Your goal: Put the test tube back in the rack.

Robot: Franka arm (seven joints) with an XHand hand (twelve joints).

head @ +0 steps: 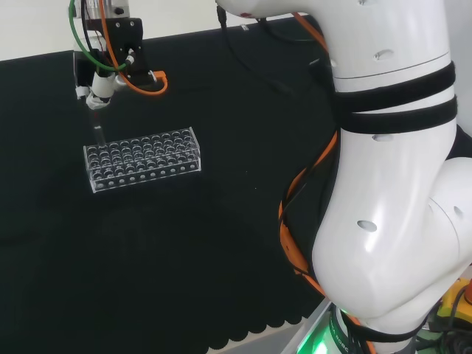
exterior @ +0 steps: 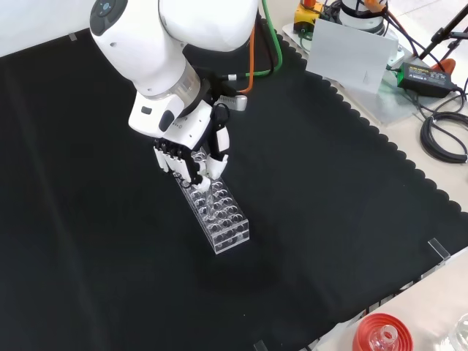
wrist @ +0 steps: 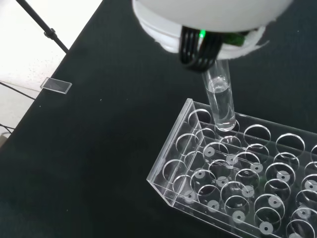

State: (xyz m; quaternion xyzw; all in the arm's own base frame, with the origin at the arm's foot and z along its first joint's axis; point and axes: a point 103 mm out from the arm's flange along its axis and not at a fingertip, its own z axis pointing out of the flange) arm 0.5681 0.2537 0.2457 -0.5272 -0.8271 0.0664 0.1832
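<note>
Item: clear test tube (wrist: pixel 220 101), pinched upright in my hand (exterior: pixel 191 157), fingers curled round its top, so its rounded end meets the second hole in an edge row of the acrylic rack (wrist: pixel 237 173).

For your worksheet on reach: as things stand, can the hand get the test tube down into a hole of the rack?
Probably yes: the hand holds the test tube upright over the rack, with open holes below.
</note>
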